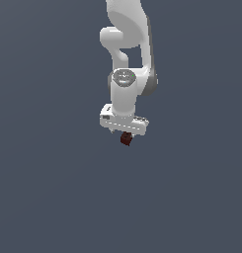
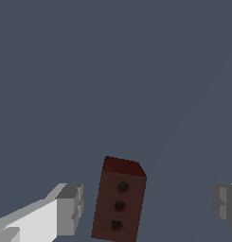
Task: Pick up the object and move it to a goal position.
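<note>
Since the gripper is seen with its fingers spread well apart, nothing is clamped yet, and a gap is left on each side of the block. The block is found right between the two fingers in the wrist view, sitting a bit tilted, with three small dark holes lined up along one face. In the exterior view it is spotted just under the gripper, tiny next to the white arm. It would probably be handled as light and rigid, nothing fragile, though easily knocked aside given how small it is. A grip across the two long flat sides is likely best, kept centred so it isn't twisted out.
</note>
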